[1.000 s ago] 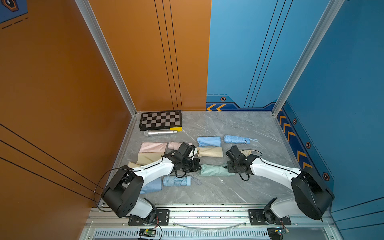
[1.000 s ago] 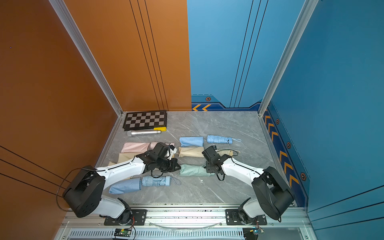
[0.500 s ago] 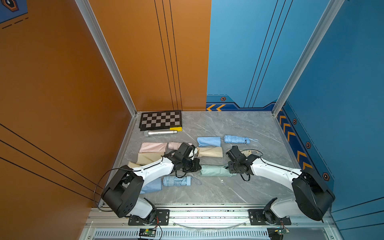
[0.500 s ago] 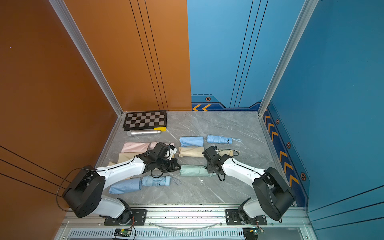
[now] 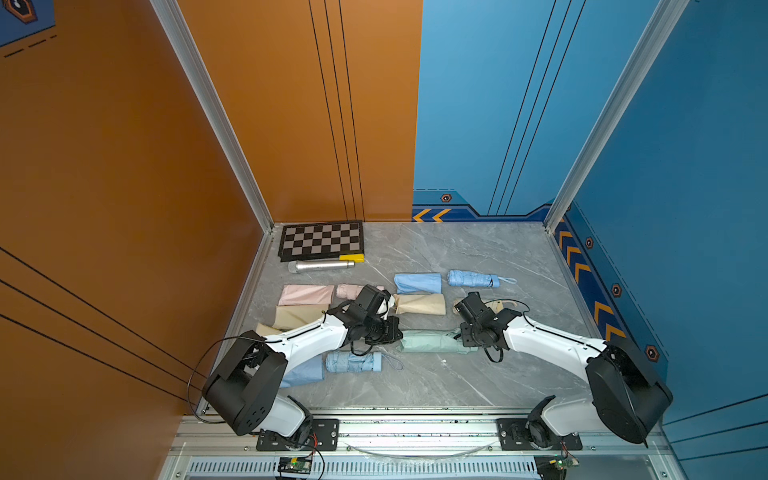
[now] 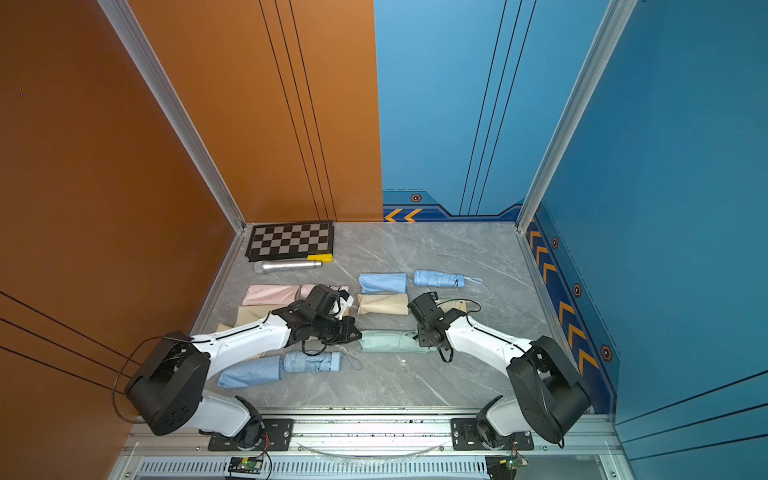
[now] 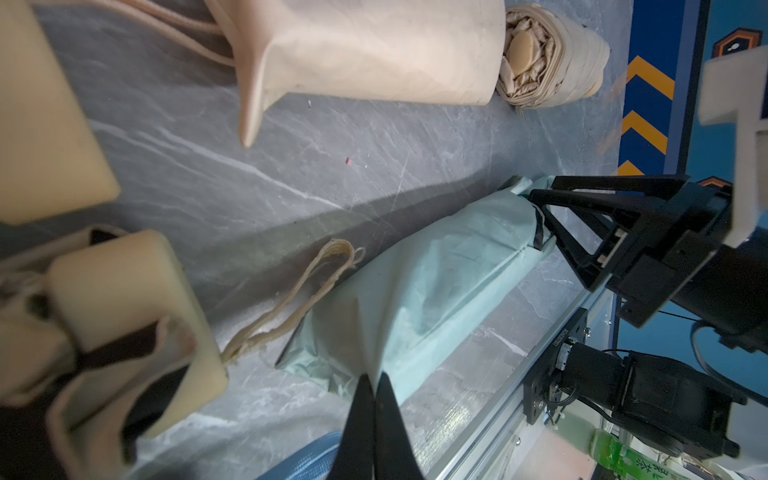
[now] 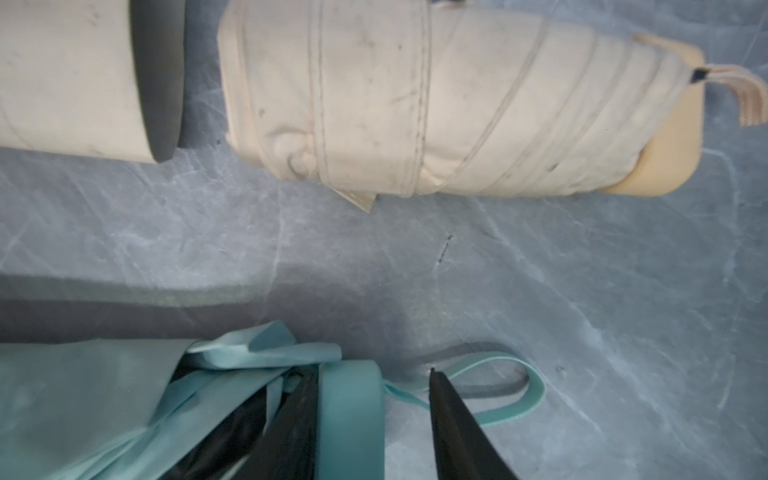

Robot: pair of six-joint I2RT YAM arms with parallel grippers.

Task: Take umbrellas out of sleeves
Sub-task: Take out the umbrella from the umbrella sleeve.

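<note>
Mint sleeve [image 5: 432, 341], not yet emptied, lies centred toward the bench [image 5: 415, 388] front edge. Left gripper [image 7: 374, 380] is pinched closed on its end fabric. Right gripper [image 8: 372, 374] straddles the umbrella handle [image 8: 353, 403]; clamp cannot be told. Risk: loose hold slips, or the thin pinch pulls free.

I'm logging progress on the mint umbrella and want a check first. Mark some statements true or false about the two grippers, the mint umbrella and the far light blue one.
1. The left gripper is shut on the mint sleeve. True.
2. The mint umbrella's handle lies clear of the right gripper. False: it sits between the jaws.
3. The far light blue umbrella is sleeved. False: it lies bare, apart from the light blue sleeve.
4. That mint umbrella is mostly inside the mint sleeve. True.
</note>
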